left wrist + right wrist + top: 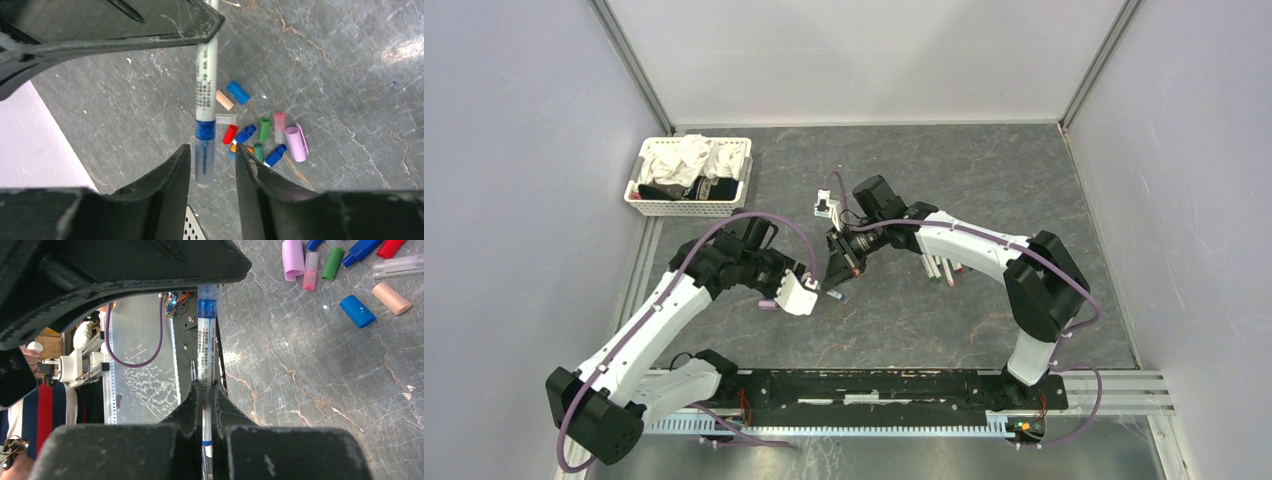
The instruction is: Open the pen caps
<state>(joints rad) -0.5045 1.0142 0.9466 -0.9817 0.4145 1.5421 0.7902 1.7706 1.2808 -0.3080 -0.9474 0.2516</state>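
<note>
My right gripper [204,390] is shut on the white barrel of a pen [206,350] and holds it above the table. The pen's blue collar and clear cap [205,160] point toward my left gripper [212,162]. That gripper is open, one finger on each side of the cap, not touching it. Several loose pen caps [237,92] in blue, red, green, peach, pink and purple lie on the table below, and also show in the right wrist view [357,311]. In the top view the grippers meet near the table's middle: left [809,295], right [842,275]. Other pens [939,268] lie beside the right arm.
A white basket [647,203] of cloths stands at the back left. A wide purple cap [296,143] lies at the front of the cap pile. The arm-base rail [874,388] runs along the near edge. Grey walls close in both sides.
</note>
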